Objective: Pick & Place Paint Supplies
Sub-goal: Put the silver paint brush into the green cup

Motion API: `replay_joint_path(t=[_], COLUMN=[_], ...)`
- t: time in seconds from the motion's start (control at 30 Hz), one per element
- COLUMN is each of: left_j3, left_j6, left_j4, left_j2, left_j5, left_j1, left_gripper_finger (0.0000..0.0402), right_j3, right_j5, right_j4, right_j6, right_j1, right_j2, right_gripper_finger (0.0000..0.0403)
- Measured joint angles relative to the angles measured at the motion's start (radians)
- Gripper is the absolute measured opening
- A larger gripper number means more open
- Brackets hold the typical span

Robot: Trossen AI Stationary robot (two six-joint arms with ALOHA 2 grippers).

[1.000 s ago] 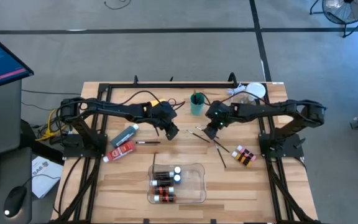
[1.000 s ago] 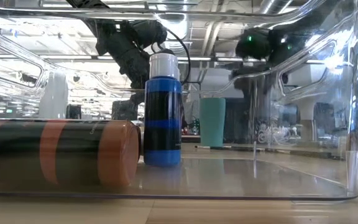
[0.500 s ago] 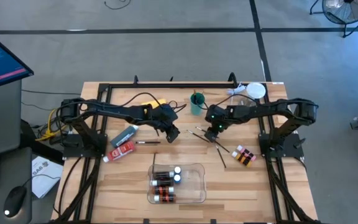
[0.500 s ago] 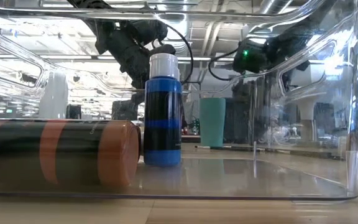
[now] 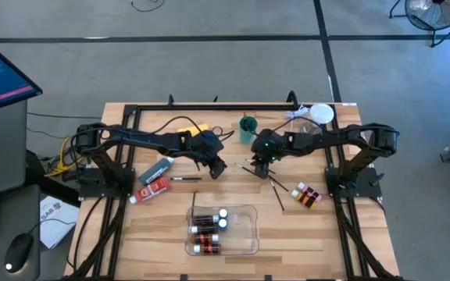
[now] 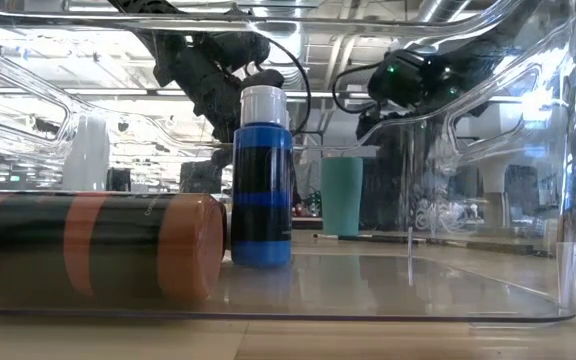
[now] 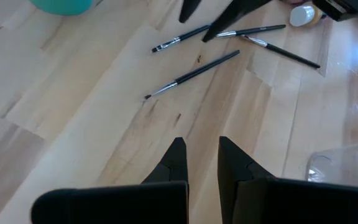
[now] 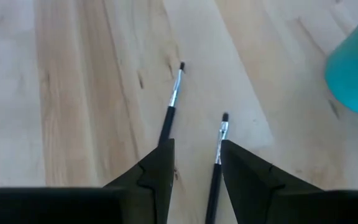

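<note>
L to R: left hand (image 5: pixel 216 166) waits w/ fingers (image 7: pixel 174 163) pinched nearly together, empty, above bare bench (image 5: pixel 155 226) centre-left; grey tube (image 5: pixel 157 169) and red tube (image 5: pixel 152 190) lie at its 8–9 o'clock, about six bottles already in the clear tray (image 5: pixel 248 238) at 6. Step in hand looks like brush pickup: right hand (image 5: pixel 260 161) hovers low over the loose paint brushes (image 5: pixel 266 176) just at 5 o'clock of the teal cup (image 5: pixel 248 129), part-open, holding nothing. In the right wrist view one brush (image 8: pixel 216 167) runs between its fingers, another (image 8: pixel 169 111) passes by one fingertip; next move prob. calls for dropping straight down and closing on the middle one w/o nudging its neighbour.

Teal cup (image 5: pixel 248 128) upright on table (image 5: pixel 381 250); clear tray (image 5: pixel 249 243) nearby.
</note>
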State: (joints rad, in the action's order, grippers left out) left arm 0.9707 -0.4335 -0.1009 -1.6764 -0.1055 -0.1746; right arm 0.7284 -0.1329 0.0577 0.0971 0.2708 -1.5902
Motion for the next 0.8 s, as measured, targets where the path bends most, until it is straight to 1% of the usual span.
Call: replay_joint_path(t=[0.27,0.37,0.47,0.57,0.8], left_j3=[0.000,0.000,0.000,0.000,-0.002], left_j6=[-0.054,-0.050,-0.028,0.005,0.015], left_j4=[0.055,0.086,0.112,0.118,0.120], left_j2=[0.000,0.000,0.000,0.000,0.000], left_j5=[0.000,0.005,0.033,0.049,0.057], left_j1=[0.062,0.094,0.119,0.131,0.128], left_gripper_finger=[0.0002,0.0002,0.0002,0.0002,0.0002], right_j3=[0.000,0.000,0.000,0.001,0.085], right_j5=[0.000,0.000,-0.001,-0.017,-0.038], right_j4=[-0.003,-0.010,-0.023,-0.059,0.016], right_j6=[0.009,0.008,-0.015,-0.041,-0.021], right_j1=[0.038,0.049,0.054,0.050,0.044], right_j2=[0.000,0.000,-0.004,-0.045,-0.162], right_gripper_finger=[0.0124,0.0124,0.0124,0.0124,0.0124])
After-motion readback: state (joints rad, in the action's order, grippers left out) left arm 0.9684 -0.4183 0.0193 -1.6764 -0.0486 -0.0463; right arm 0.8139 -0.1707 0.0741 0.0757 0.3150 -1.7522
